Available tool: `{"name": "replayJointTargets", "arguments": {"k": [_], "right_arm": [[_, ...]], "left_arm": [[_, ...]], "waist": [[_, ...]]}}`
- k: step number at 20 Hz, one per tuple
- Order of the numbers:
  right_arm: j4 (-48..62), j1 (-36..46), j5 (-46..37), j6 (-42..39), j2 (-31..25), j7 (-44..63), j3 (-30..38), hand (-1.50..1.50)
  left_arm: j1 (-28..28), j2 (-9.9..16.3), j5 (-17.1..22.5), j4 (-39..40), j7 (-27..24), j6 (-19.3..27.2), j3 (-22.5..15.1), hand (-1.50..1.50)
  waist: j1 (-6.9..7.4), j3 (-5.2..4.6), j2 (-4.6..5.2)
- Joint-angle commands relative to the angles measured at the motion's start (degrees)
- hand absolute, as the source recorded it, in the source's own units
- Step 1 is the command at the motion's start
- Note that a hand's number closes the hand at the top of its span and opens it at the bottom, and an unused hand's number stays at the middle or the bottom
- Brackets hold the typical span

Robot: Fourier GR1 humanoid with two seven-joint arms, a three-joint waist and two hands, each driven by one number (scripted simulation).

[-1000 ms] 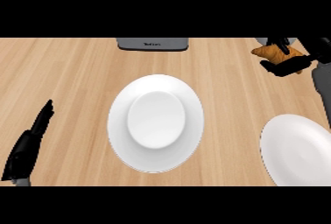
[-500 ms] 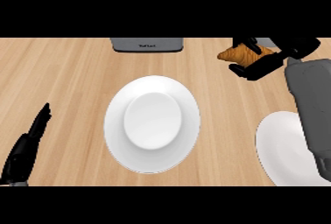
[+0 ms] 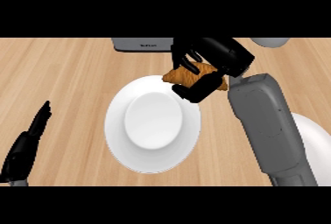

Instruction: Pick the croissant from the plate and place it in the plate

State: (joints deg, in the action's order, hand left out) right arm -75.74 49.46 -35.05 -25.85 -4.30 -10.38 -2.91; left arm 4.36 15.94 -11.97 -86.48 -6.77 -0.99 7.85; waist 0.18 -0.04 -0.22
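Right hand (image 3: 213,59) has its fingers curled round the croissant (image 3: 188,75), up top over the upper right rim of the centre plate (image 3: 123,131); left hand (image 3: 29,142) rests lower left, fingers straight

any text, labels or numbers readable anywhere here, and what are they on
One marking only: a short dark label on the grey object at the counter's far edge, too small and blurred to read.
Nothing is written on the centre plate, the plate at the right, the croissant, the right hand curled round it, or the left hand.
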Motion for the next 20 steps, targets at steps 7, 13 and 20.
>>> {"name": "replayJointTargets", "arguments": {"k": [7,13,20], "right_arm": [[8.11,-0.92,0.58,9.54,4.25,7.72,-17.82,1.50],[17.44,-1.75,8.08,13.97,4.29,6.67,-24.81,1.50],[21.27,2.42,20.83,26.17,4.30,17.69,-33.80,-1.50]], "left_arm": [[-1.61,-0.14,-0.82,0.75,0.84,-0.15,0.89,0.00],[1.61,-2.62,-2.02,-1.96,-0.16,0.03,-1.66,0.00],[-3.19,-1.68,-1.65,1.40,0.83,-0.99,-0.20,0.00]], "waist": [[0.78,0.02,0.34],[1.94,0.03,0.56],[1.44,0.02,0.47]]}}
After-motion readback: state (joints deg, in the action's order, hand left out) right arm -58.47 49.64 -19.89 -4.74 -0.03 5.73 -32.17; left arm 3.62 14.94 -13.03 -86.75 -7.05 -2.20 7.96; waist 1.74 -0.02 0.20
